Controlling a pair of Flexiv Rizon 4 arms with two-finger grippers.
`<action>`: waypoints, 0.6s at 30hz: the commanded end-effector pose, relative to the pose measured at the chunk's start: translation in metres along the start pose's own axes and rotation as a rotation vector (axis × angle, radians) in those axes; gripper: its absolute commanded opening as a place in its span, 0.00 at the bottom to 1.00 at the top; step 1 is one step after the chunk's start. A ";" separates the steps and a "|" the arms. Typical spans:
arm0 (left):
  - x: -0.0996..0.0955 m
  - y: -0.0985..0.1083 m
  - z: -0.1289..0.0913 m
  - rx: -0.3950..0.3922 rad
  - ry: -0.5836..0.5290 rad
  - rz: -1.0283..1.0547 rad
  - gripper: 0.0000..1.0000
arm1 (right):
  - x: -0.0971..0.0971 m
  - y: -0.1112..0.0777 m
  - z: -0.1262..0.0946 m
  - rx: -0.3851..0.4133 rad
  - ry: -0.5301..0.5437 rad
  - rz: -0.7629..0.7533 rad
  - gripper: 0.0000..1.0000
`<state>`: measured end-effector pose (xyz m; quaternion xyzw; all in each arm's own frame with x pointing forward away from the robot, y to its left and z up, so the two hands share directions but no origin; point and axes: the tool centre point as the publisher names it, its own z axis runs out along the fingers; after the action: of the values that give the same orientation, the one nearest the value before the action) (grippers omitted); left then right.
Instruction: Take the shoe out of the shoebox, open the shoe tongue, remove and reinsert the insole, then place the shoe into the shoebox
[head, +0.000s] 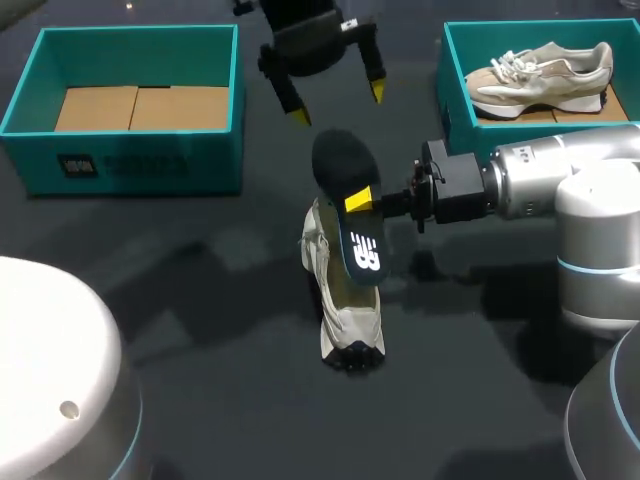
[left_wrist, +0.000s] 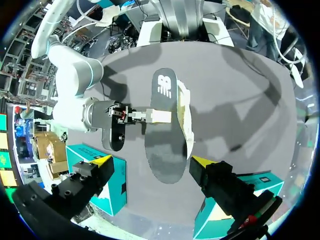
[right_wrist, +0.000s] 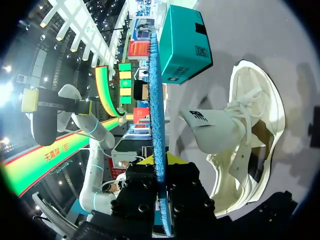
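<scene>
A white logo mark sits on the dark top face of the insole (head: 358, 240), toward its narrower end. The shoe tongue (right_wrist: 212, 127) bears a small dark logo. The left shoebox (head: 150, 160) has a dark label with pale print on its front wall, too small to read. In the right wrist view a teal shoebox (right_wrist: 187, 45) carries a square code patch and small print, likewise illegible.

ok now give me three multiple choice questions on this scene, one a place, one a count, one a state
1. Teal shoeboxes on the table? A one B two C three
2. Where is the insole? A in a shoebox B in the fingers of the right gripper, over the shoe C flat on the table
3. The left gripper is? A open, empty B shut on the insole C shut on the shoe
Key: 1 B, one each side. 2 B, fingers pinch it. 3 A, fingers apart, nothing between.
</scene>
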<state>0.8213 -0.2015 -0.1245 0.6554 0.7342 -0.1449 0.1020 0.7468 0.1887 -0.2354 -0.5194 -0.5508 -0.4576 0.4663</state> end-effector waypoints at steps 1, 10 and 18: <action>0.025 -0.002 -0.001 0.017 -0.499 0.014 1.00 | 0.000 0.000 0.002 -0.002 -0.001 0.000 0.00; 0.025 -0.002 -0.001 0.017 -0.499 0.014 1.00 | 0.000 0.000 0.002 -0.002 -0.001 0.000 0.00; 0.049 -0.017 0.011 -0.029 -0.738 0.065 1.00 | 0.000 0.000 0.002 -0.002 -0.001 0.000 0.00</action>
<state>0.8110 -0.1736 -0.1427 0.6385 0.6838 -0.2594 0.2395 0.7469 0.1887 -0.2353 -0.5194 -0.5510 -0.4574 0.4663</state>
